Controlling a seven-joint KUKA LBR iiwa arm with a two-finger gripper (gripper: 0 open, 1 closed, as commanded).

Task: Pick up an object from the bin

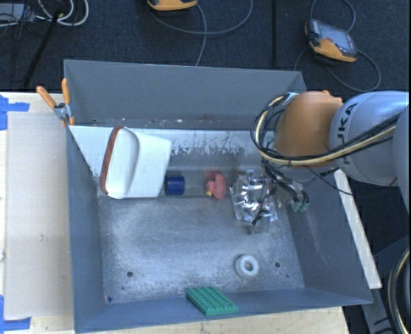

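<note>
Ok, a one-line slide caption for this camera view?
Gripper low in the bin beside a pink piece; blue cylinder, white ring and green block nearby.

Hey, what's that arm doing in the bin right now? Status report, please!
Tool down in bin, view's right half. Nearest: pink piece beside it, apart; white ring toward the front wall. Nothing between them.
</note>
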